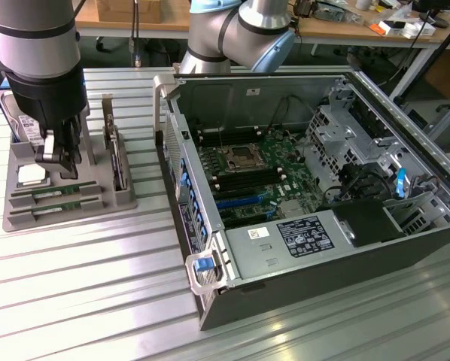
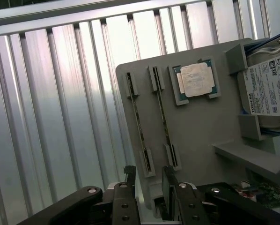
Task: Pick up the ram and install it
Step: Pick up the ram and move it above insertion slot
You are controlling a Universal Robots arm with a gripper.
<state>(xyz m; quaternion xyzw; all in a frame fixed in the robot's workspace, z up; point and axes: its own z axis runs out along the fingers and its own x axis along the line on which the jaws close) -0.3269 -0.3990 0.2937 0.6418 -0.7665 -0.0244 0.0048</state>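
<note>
Hovering over the grey tray (image 1: 97,197) (image 2: 201,136), the end effector (image 1: 59,159) (image 2: 148,187) has its two dark fingers (image 2: 129,185) spread apart, with nothing between them. It hangs above the tray without touching any part.

Just beneath it, the first ram stick (image 1: 56,191) (image 2: 164,123) and the second ram stick (image 1: 59,207) (image 2: 139,123) stand on edge in parallel slots of the tray, side by side but apart. Both are long, thin green boards, each held at its ends by small grey clips. In the wrist view the finger gap sits near one end of the pair; I cannot tell which stick it lines up with.

Next to the first ram stick, the square silver CPU (image 1: 31,176) (image 2: 196,79) lies flat in its own recess. Beyond it, a hard drive (image 2: 271,84) with a white label rests at the tray's edge. An upright circuit board stands in a slot on the tray's side towards the exterior view's right.

The tray sits on the ribbed metal worktop (image 1: 97,293) (image 2: 60,117). On the exterior view's right, well apart from the tray, an open computer case (image 1: 210,301) lies on its side, its green motherboard (image 1: 274,173) exposed.
</note>
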